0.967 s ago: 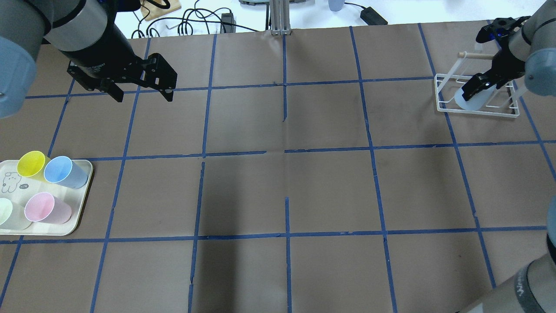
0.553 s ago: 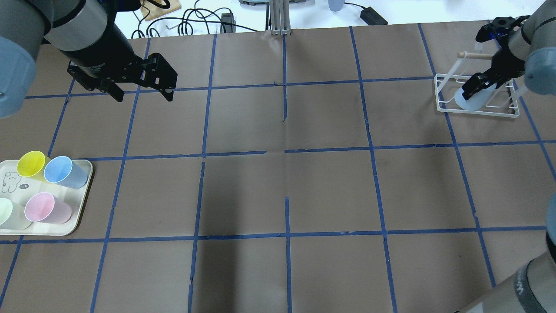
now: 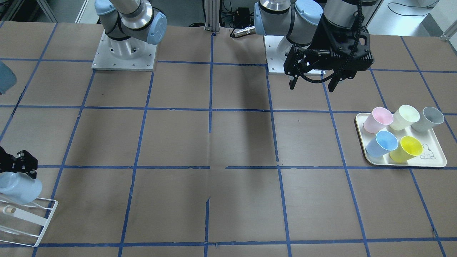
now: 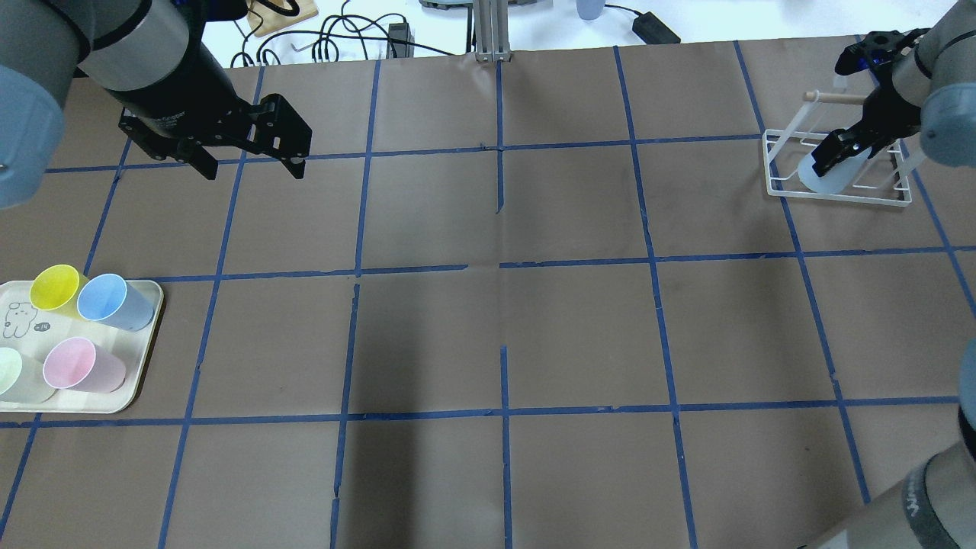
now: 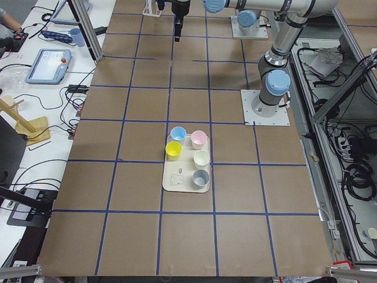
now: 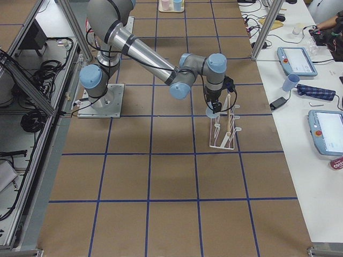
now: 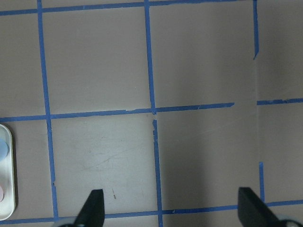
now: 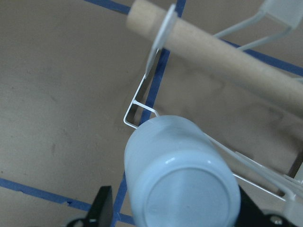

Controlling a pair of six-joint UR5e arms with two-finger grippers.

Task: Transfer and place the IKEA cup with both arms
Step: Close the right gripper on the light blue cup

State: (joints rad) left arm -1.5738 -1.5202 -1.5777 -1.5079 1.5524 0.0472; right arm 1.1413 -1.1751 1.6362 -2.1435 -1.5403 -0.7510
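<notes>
The pale powder-blue IKEA cup (image 4: 827, 177) sits bottom-up and tilted in the white wire rack (image 4: 778, 191) at the far right of the table. It also shows in the front-facing view (image 3: 19, 189) and the right wrist view (image 8: 184, 175). My right gripper (image 4: 839, 146) is at the cup's base with its jaws spread wide on either side; the left finger (image 8: 102, 208) stands a little clear of the cup wall. My left gripper (image 4: 252, 164) hangs open and empty above the far left of the table, its fingers (image 7: 94, 208) wide apart.
A cream tray (image 4: 114, 408) at the near left holds the sky-blue cup (image 4: 103, 297), yellow cup (image 4: 55, 286), pink cup (image 4: 72, 362), a pale cup and a grey cup (image 3: 430, 116). The rack has a wooden dowel (image 4: 835, 97) on top. Cables lie beyond the table's far edge.
My right gripper has stayed in place at the rack. The cup stays in the rack. The left arm has not moved.
</notes>
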